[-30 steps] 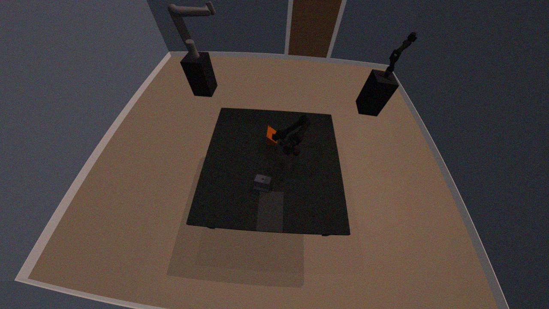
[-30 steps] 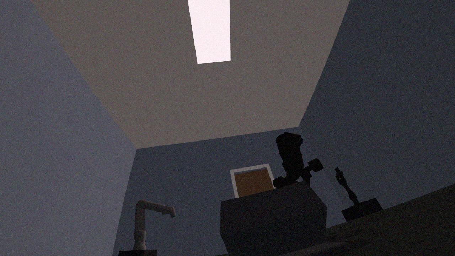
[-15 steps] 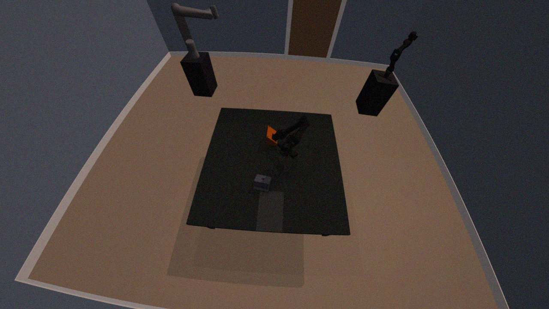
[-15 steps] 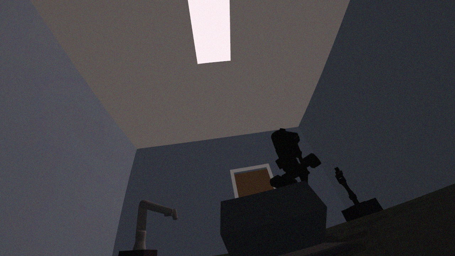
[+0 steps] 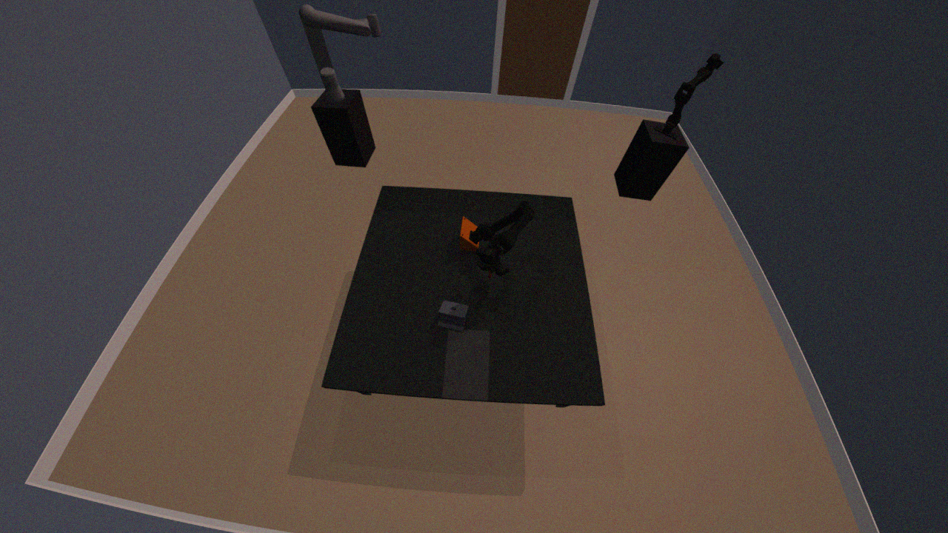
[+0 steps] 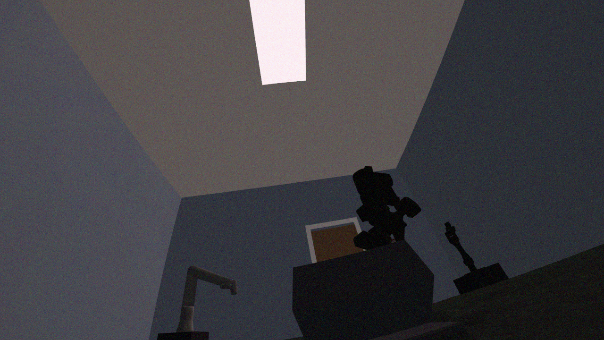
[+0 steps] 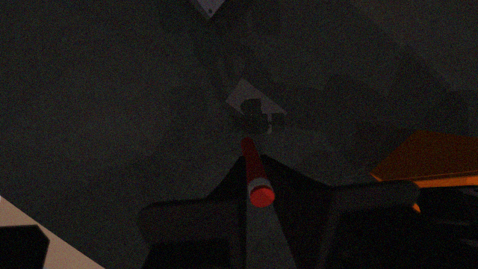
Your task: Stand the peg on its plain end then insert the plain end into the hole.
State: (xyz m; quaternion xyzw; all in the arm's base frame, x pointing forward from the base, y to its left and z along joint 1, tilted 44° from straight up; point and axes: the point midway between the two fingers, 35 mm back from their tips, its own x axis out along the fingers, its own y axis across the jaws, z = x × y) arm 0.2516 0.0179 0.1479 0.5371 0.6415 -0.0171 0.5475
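Note:
My gripper (image 5: 491, 270) (image 7: 252, 160) is shut on the red peg (image 7: 255, 166), gripping its shaft. The peg's white-banded end (image 7: 259, 183) faces the wrist camera and its plain end points away, toward the table. In the top view only a small red spot of the peg (image 5: 490, 273) shows below the fingers. The gap between its plain end and the table is unclear. The grey sloped panel (image 5: 460, 310) (image 7: 209, 5) has a small dark hole (image 5: 454, 308) (image 7: 210, 11). It lies apart from the gripper, and only its corner shows at the top of the wrist view. The exterior view hides the fingertips.
An orange piece (image 5: 466, 229) (image 7: 429, 158) stands beside the arm. The glossy dark table (image 5: 543, 344) reflects the ceiling light (image 6: 281, 42) as a pale rectangle. Two other arms (image 5: 331, 23) (image 5: 686, 92) stand on pedestals beyond the table. A dark box shape (image 6: 358, 291) covers part of the exterior view.

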